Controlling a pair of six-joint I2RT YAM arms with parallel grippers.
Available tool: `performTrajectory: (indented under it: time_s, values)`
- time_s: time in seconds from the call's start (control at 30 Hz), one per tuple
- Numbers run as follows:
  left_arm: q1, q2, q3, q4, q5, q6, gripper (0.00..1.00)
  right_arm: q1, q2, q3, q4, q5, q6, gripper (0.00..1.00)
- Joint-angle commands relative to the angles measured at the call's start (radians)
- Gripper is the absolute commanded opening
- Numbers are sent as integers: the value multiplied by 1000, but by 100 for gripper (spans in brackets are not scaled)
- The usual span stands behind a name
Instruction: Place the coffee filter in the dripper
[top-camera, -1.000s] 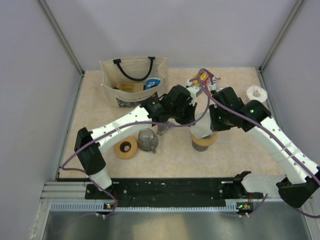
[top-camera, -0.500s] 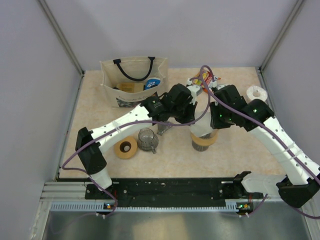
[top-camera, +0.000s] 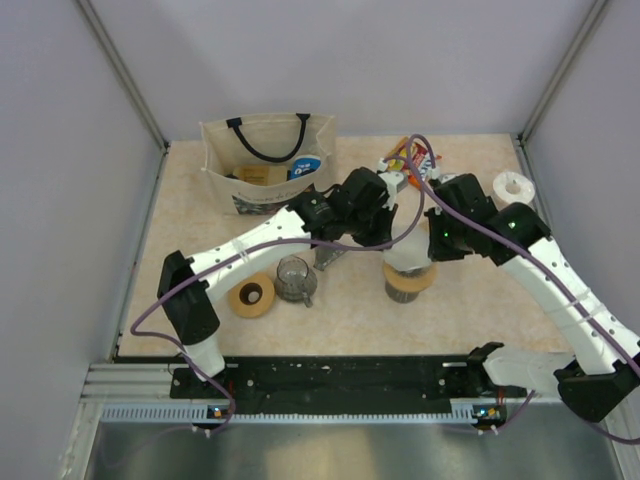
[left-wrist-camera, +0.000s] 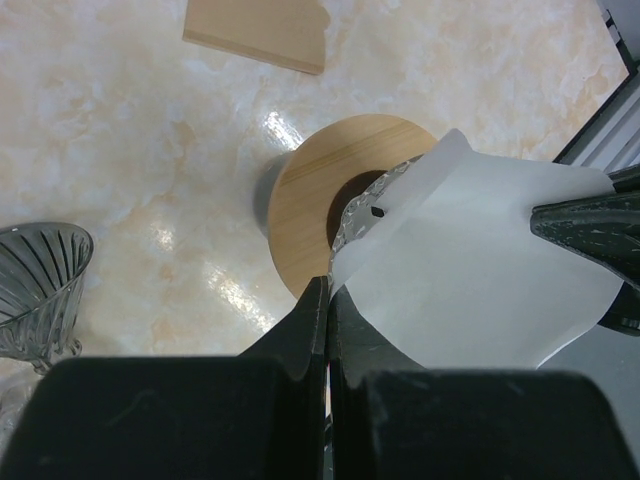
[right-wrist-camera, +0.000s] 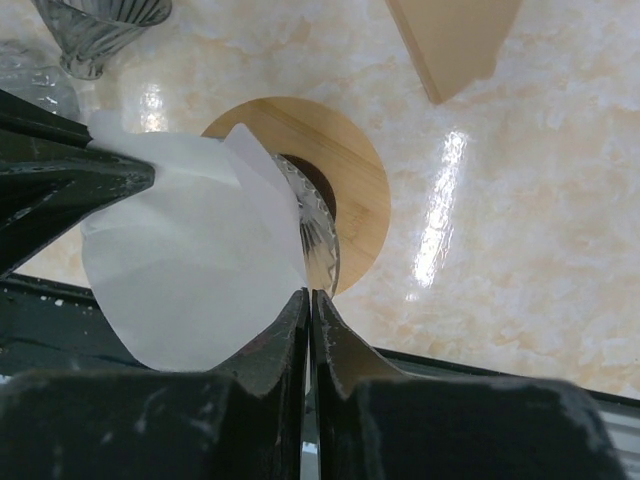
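Both arms on the paper filter (left-wrist-camera: 480, 270): left fingers (left-wrist-camera: 305, 322) pinched tight on one edge, right fingers (right-wrist-camera: 285, 335) pinched on the opposite edge. It hangs just over the dripper (left-wrist-camera: 310, 190), covering part of the ribbed cone. The dripper stands mid-worktop (left-wrist-camera: 130, 130), near a glass cup (left-wrist-camera: 35, 270).

Setting: robot test cell, laboratory type.
- Beige marble-patterned tabletop (top-camera: 470, 310), the reference surface.
- Plain pale lilac wall panels (top-camera: 350, 60) closing its left, far and right sides, joined by bare aluminium corner posts (top-camera: 121, 70).
- Black mounting rail (top-camera: 340, 375) on slotted aluminium framing (top-camera: 125, 380), along its near edge.
- White jointed left arm (top-camera: 250, 245) and right arm (top-camera: 565, 295), strung with purple cable, reaching over it.
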Motion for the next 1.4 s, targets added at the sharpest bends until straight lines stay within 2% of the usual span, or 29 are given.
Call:
performTrajectory:
  time_s: [0.0, 0.3, 0.33, 0.57, 0.73, 0.77, 0.83, 1.07, 1.37]
  values:
    - [-4, 10, 48, -4, 13, 13, 0, -41, -21, -28, 40, -54, -11, 4]
    - [-5, 18, 53, -21, 33, 26, 0, -68, -24, -62, 56, -77, -25, 2]
    - [-5, 14, 50, -22, 33, 27, 3, -68, -23, -59, 56, -79, -28, 2]
    - [-8, -5, 45, -18, 30, 43, 55, -68, -21, -45, 59, -99, -36, 6]
    - [-10, -6, 47, -15, 24, 47, 73, -68, -27, -27, 57, -96, -36, 13]
    - [-10, -6, 48, -15, 23, 47, 75, -68, -31, -18, 57, -94, -39, 15]
    - [-10, 1, 50, -16, 10, 50, 78, -68, -35, -11, 59, -83, -41, 27]
    - [-10, 19, 56, -21, -5, 50, 82, -68, -38, -17, 62, -53, -34, 47]
    - [-10, 40, 71, -21, -11, 50, 82, -68, -75, 18, 92, -45, -48, 49]
